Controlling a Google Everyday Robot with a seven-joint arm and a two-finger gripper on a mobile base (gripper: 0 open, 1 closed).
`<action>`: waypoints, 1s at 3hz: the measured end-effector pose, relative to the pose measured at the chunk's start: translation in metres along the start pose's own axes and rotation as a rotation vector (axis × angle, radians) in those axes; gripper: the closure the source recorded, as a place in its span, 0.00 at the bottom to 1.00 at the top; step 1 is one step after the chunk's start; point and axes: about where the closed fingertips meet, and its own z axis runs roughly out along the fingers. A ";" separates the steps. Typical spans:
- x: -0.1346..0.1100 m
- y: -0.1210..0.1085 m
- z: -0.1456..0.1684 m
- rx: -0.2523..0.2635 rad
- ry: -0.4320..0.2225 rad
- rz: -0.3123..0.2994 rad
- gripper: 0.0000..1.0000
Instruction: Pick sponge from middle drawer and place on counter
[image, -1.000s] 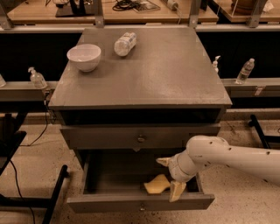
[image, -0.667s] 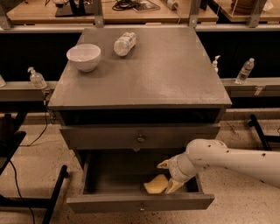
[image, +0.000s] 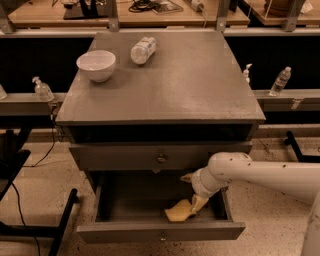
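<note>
The pale yellow sponge lies curled on the floor of the pulled-out middle drawer, near its front right. My gripper reaches into the drawer from the right on a white arm. It is open, with one finger resting against the sponge's right end and the other raised toward the back. The sponge still lies on the drawer floor. The grey counter is the cabinet top above.
A white bowl and a lying plastic bottle sit at the counter's back left. A shut drawer front with a round knob hangs over the open drawer. Sanitizer bottles stand on side rails. A black stand leg is at the left.
My gripper has dropped slightly lower toward the sponge. The sponge has hardly moved.
</note>
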 end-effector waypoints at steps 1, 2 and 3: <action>0.019 -0.001 0.021 0.008 0.020 0.000 0.27; 0.024 0.001 0.036 0.025 -0.021 0.016 0.29; 0.024 0.009 0.042 0.078 -0.129 -0.001 0.33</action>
